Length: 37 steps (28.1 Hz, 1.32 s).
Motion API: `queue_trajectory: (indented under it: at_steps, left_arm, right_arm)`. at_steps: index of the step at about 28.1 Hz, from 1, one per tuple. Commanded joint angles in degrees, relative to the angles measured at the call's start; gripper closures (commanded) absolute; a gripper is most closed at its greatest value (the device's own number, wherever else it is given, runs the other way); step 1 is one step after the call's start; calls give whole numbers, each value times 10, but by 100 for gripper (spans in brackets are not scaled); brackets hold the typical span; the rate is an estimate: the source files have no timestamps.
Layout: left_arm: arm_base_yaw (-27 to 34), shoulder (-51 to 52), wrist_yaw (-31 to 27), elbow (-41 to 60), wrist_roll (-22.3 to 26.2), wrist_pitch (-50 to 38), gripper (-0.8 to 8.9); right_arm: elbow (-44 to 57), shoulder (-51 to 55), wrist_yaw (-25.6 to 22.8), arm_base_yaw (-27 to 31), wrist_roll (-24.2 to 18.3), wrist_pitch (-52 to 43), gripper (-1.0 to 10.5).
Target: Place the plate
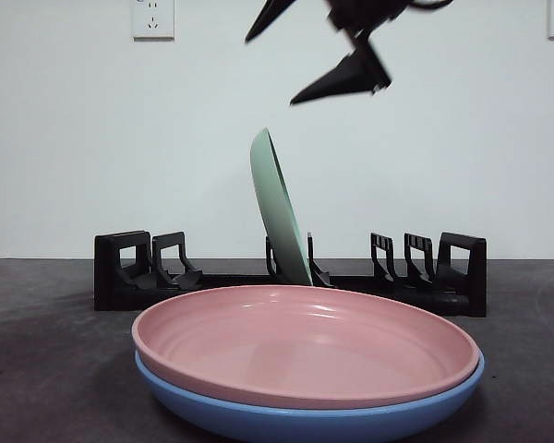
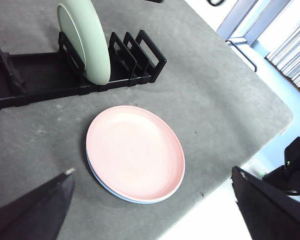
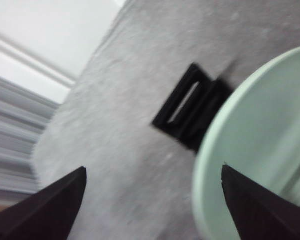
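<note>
While the green plate (image 1: 279,208) stood tilted in the rack (image 1: 120,272), the right gripper (image 1: 337,51) was observed above it, fingers apart and empty, with the left gripper (image 2: 150,210) likewise spread over the pink plate (image 2: 135,150).

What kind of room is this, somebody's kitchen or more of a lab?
Probably a lab or test room, not a kitchen: a bare grey table against a blank white wall with sockets, holding only a black dish rack and plastic plates.

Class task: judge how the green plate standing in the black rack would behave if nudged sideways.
The green plate leans in its slot on the rack, so it would probably tip further. It looks rigid and glossy, likely slippery. Its round rim may roll once out.
</note>
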<state>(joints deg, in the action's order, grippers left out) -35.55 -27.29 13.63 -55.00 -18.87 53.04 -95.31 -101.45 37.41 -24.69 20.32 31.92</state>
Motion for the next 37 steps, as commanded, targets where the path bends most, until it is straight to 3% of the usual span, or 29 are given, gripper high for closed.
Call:
queue_trajectory:
  at_steps: [1,8,16,20,33,37]
  left_arm:
    - [-5,0,-1,-13,17,-3,315]
    - [-5,0,-3,-13,17,-3,315]
    - [-5,0,-3,-13,24,-3,315]
    - [-5,0,-3,-13,24,-3,315]
    - [-5,0,-3,-13,24,-3,315]
    - [-5,0,-3,-13,24,-2,315]
  right_arm:
    - [-30,-45,-17,-3,6,-8,514]
    - [-34,-86,-30,-3,16,-37,533]
    - [-34,-91,-30,-4,23,-49,759]
    - [-34,-94,-30,-5,45,-51,756]
    - [-34,-96,-46,-17,48,-49,762]
    - [-34,-96,-47,-18,52,-46,896]
